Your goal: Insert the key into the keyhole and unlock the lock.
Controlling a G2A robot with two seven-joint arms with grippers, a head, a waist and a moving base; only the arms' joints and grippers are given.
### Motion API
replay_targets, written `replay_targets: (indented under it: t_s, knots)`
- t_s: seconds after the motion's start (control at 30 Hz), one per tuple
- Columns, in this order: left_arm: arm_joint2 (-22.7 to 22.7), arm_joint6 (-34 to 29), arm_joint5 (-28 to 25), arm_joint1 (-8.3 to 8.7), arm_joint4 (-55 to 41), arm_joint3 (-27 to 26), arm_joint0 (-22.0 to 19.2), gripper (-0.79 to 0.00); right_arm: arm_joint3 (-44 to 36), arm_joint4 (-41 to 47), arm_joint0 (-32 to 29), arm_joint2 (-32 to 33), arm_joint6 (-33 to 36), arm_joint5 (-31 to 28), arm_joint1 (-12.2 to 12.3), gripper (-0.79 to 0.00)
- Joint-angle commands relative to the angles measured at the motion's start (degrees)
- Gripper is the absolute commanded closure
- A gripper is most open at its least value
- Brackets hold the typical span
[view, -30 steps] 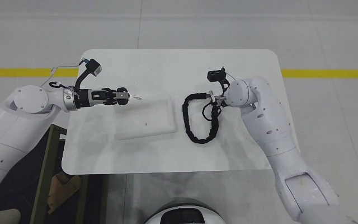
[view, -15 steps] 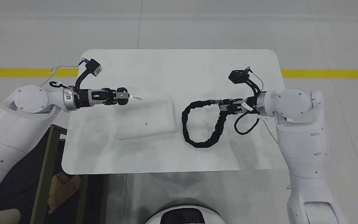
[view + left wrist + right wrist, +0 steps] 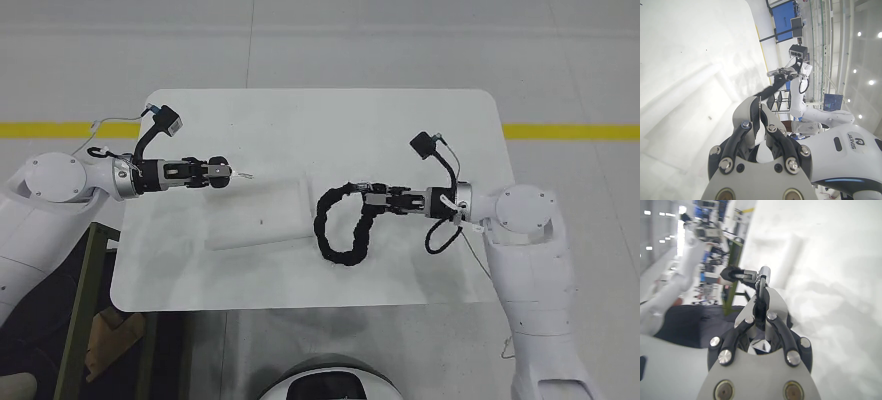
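Lock is a fabric-sleeved chain loop, so floppy and weighty, I reckon. Only the metal barrel looks stiff. My right fingers are clamped on the sleeve just behind it, with the loop sagging over mid-counter. Key is thin and probably slippery, pinched flat in my left fingers near the left edge. Pad lies between them, with open room toward the far edge.
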Motion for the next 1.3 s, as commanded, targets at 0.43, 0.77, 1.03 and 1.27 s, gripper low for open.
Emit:
replay_targets:
  t_s: [0.43,0.77,1.03,1.27]
  knots:
    - [0.00,0.00,0.00,0.00,0.00,0.00,0.00,0.000,16.07,30.96,8.25,-6.93,8.96,0.67,-1.22,0.000]
    - [-4.07,11.13,-5.97,0.48,-4.69,-8.48,8.16,0.000,6.96,27.67,0.33,-6.50,-0.56,-1.17,-0.93,0.000]
    - [-8.43,26.86,-10.60,-0.50,7.74,-19.17,17.48,0.000,5.75,18.30,0.58,-10.34,-14.21,-6.33,-1.63,0.000]
    - [-12.11,34.25,-5.53,-1.85,16.29,-22.08,21.19,0.000,6.62,16.98,1.56,-12.27,-15.37,-7.53,-1.99,0.000]
